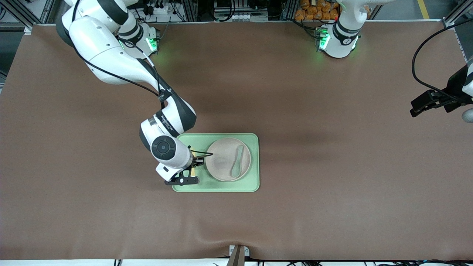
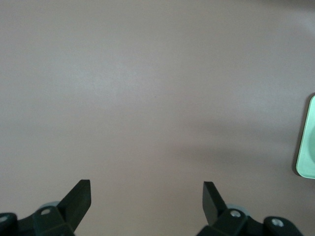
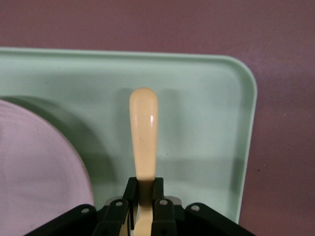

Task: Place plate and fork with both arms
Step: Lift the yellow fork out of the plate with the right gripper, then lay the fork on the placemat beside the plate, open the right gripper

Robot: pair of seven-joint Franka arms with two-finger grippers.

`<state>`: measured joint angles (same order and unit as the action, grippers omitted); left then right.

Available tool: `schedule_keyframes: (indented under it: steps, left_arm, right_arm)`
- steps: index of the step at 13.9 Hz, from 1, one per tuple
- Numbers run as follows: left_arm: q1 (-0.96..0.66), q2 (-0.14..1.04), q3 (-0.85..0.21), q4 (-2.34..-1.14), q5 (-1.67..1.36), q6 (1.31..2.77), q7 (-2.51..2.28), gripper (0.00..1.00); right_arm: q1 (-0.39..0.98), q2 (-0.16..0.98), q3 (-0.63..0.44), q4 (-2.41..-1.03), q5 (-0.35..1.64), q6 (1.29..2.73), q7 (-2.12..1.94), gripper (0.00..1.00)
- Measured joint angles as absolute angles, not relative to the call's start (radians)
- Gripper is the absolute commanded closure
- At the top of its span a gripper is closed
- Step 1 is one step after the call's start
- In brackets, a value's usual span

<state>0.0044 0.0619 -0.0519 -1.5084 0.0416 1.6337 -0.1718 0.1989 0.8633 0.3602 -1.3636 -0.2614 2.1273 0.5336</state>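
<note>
The cream plate (image 1: 221, 157) lies on the light-green tray (image 1: 221, 187), with a muted-green spoon (image 1: 237, 161) in it. My right gripper (image 1: 192, 165) is low over the tray's strip beside the plate, toward the right arm's end. It is shut on the pale-yellow fork (image 1: 193, 172). In the right wrist view the fingers (image 3: 133, 189) clamp the fork (image 3: 143, 128) at its neck, the handle points out over the tray (image 3: 206, 123), and the plate's rim (image 3: 34, 167) is beside it. The tines are hidden. My left gripper (image 1: 417, 109) waits open over bare table; it is also open and empty in the left wrist view (image 2: 146, 189).
The brown table mat (image 1: 332, 166) surrounds the tray. A corner of the tray (image 2: 308, 147) shows at the edge of the left wrist view. A small bracket (image 1: 238, 255) sits at the table's edge nearest the front camera.
</note>
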Motion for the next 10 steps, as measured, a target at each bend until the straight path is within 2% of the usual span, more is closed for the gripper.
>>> schedule_keyframes:
  steps: [3,5,6,7,8,9,10]
  left_arm:
    - [0.004,0.065,-0.052,-1.509,0.042,1.634,-0.172,0.00]
    - [0.004,0.071,-0.052,-1.509,0.042,1.635,-0.172,0.00]
    - [0.003,0.074,-0.052,-1.510,0.042,1.635,-0.172,0.00]
    - [0.003,0.076,-0.052,-1.510,0.042,1.636,-0.172,0.00]
    - [0.003,0.077,-0.052,-1.510,0.042,1.637,-0.172,0.00]
    - [0.003,0.077,-0.052,-1.509,0.042,1.637,-0.172,0.00]
    - [0.003,0.077,-0.052,-1.509,0.042,1.637,-0.172,0.00]
  right_arm:
    - [0.199,0.835,0.360,-1.479,-0.264,2.228,0.536,0.88]
    - [0.198,0.828,0.360,-1.524,-0.272,2.273,0.545,0.85]
    - [0.197,0.825,0.360,-1.534,-0.278,2.279,0.547,0.79]
    - [0.195,0.821,0.360,-1.540,-0.279,2.279,0.547,0.61]
    - [0.193,0.818,0.360,-1.543,-0.279,2.279,0.547,0.35]
    - [0.190,0.818,0.359,-1.544,-0.280,2.279,0.548,0.18]
    - [0.188,0.817,0.359,-1.544,-0.280,2.279,0.548,0.14]
